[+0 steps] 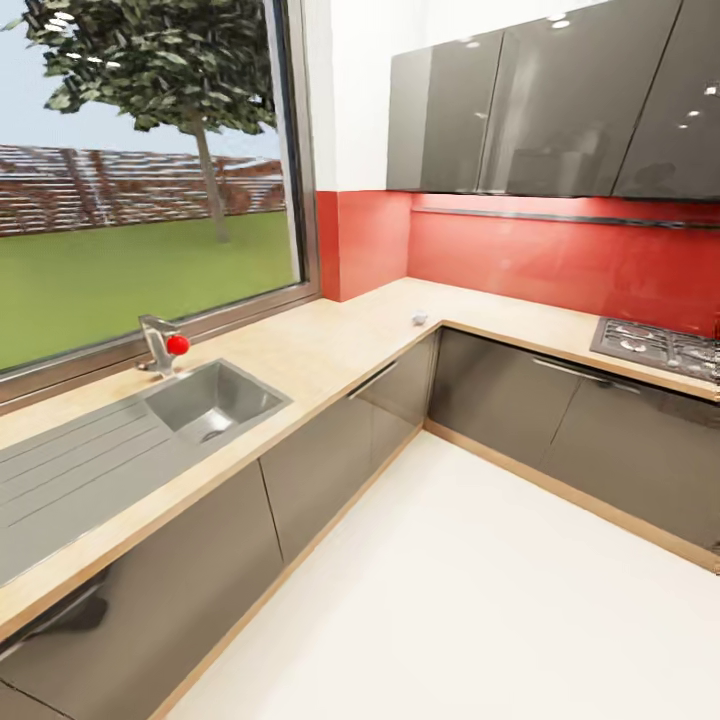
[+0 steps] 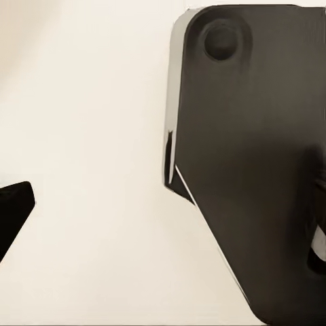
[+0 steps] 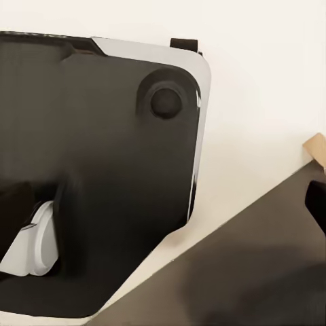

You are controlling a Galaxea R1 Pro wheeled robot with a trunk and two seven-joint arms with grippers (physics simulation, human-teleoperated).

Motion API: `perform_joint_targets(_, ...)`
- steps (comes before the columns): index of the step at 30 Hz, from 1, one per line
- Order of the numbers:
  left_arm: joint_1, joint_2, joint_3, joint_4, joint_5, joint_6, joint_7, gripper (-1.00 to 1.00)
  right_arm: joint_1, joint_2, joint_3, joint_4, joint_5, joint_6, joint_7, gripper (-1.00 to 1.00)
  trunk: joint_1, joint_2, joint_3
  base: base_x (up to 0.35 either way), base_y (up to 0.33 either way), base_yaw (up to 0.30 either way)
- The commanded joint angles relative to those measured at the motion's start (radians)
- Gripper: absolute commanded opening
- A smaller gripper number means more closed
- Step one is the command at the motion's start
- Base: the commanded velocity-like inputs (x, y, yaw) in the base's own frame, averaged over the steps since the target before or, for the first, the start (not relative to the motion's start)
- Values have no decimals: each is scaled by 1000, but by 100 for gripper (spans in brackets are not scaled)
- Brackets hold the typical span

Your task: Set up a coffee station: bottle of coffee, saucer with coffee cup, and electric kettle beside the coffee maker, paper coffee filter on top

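The light tan countertop [image 1: 330, 350] runs in an L around the kitchen corner over grey cabinet fronts. A tiny white coffee cup [image 1: 419, 318] stands alone on it near the inner corner. The coffee maker, bottle of coffee, kitchen shelf, paper coffee filter, saucer and electric kettle are out of view. Both wrist views look down at pale floor and the robot's dark base. A black fingertip [image 2: 13, 212] of my left gripper sits at the picture's edge, as does a black fingertip [image 3: 316, 201] of my right gripper. Nothing is held between either pair.
A steel sink [image 1: 212, 400] with a drainboard and a red-knobbed faucet [image 1: 160, 345] lies under the window. A gas hob [image 1: 660, 348] sits at the right. Glossy grey wall cabinets [image 1: 540, 100] hang above the red backsplash. White floor [image 1: 470, 600] spreads in front.
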Motion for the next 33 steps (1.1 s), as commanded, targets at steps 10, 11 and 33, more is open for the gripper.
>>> perform_joint_targets(10,7,4,-6,7,10,121,35,100,-1,1,-2,-2,9,5,4,100,1,-2,-2,11,0,-260)
perform_joint_targets(11,7,3,-6,6,10,125,44,100,-1,1,-2,-2,9,5,4,100,1,-2,-2,133,0,-261)
perform_joint_targets(33,6,-1,-5,-1,10,131,65,100,0,3,-2,-2,9,5,4,100,1,-2,2,310,0,-256)
